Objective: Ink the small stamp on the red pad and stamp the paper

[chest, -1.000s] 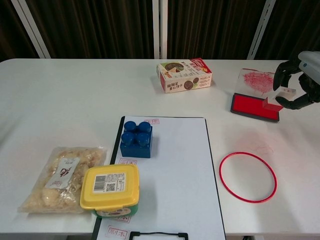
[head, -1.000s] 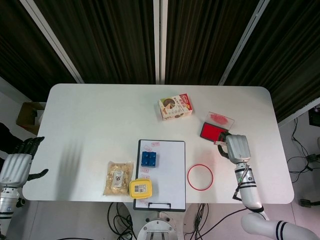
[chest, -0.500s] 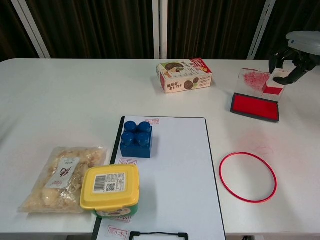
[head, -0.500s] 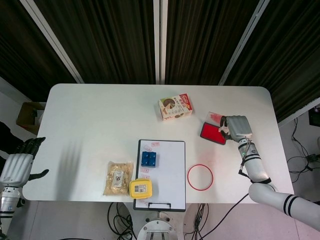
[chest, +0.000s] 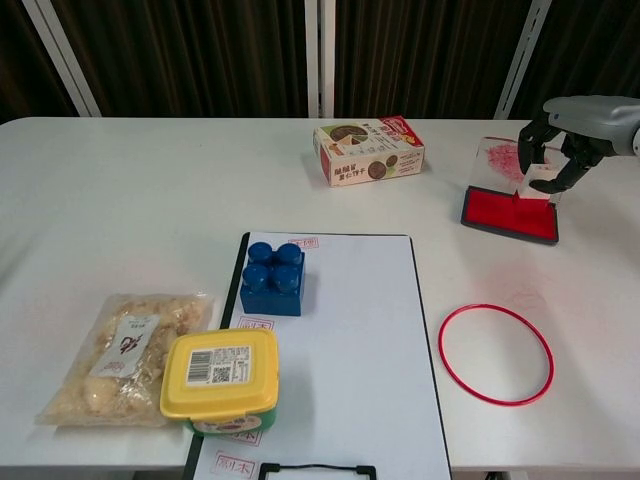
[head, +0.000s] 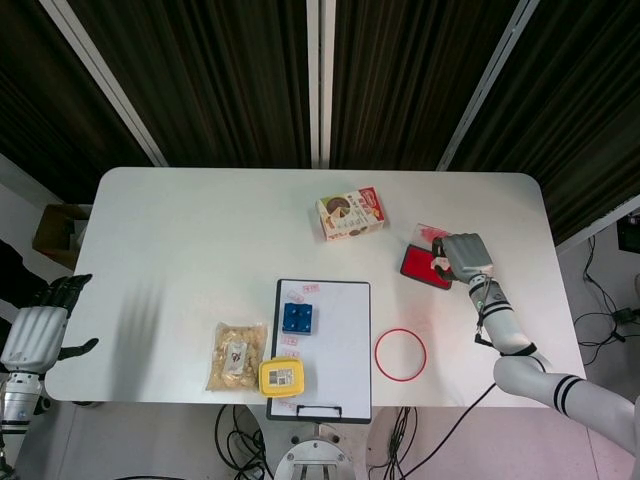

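The red ink pad lies at the table's right, its clear stained lid propped behind it. My right hand hovers over the pad's far right corner and grips the small stamp. The stamp's base is close to the pad surface; whether it touches I cannot tell. The white paper lies on a clipboard in the middle front, with small red prints along its left edge. My left hand hangs off the table's left edge, fingers apart, holding nothing.
A blue brick and a yellow-lidded tub sit on the paper's left side. A snack bag lies to the left, a red ring to the right, and a printed box at the back.
My right hand carried the stamp from the pad's right edge up behind it, then back left and down toward the pad's far right corner. The left hand barely moved.
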You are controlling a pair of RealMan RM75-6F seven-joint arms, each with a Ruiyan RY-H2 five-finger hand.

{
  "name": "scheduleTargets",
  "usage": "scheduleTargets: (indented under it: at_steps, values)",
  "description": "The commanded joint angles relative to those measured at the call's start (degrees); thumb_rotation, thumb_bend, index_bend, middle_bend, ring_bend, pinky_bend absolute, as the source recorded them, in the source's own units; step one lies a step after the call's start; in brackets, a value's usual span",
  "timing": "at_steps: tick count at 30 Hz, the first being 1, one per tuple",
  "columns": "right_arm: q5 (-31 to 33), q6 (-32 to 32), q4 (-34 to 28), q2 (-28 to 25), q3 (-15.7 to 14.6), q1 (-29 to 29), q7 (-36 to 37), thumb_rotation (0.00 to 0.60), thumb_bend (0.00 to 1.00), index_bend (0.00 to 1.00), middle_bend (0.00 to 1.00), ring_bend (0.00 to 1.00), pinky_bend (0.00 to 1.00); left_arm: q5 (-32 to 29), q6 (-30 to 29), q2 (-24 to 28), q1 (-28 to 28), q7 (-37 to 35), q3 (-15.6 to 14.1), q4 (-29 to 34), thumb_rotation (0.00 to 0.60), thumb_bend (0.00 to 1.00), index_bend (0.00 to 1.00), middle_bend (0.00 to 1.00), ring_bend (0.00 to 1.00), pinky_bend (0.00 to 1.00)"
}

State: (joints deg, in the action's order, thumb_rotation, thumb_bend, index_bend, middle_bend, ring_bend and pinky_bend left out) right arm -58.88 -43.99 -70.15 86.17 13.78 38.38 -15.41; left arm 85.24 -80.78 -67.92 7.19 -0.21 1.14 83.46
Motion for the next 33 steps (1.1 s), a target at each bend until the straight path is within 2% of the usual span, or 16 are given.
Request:
scheduleTargets:
  at_steps: [1,18,33]
  values:
    - [-1.6,-0.3,2.5,1.7,-0.9,0.1,2.2,0.600,0.49,0.98,0.83,0.91,0.97,0.0,0.0,0.0,0.0,0.0,0.0,0.0,0.600,0.00,0.11,0.13,0.12,0.20]
    - [-0.6,0.3,8.0,5.4,-2.7,0.6,2.9,0.600,0.49,0.99,0.84,0.91,0.97,-0.4,0.2,-0.1,-0.1,-0.2,-0.1,-0.2,0.600,0.00,0.11,0.13,0.12,0.20]
    - [-0.9,-0.8,9.0,6.3,-3.2,0.5,3.0,0.600,0.49,1.00,0.85,0.91,0.97,-0.4,-0.4,0.4,-0.2,0.1,0.2,0.2,0.600,0.00,0.11,0.13,0.12,0.20]
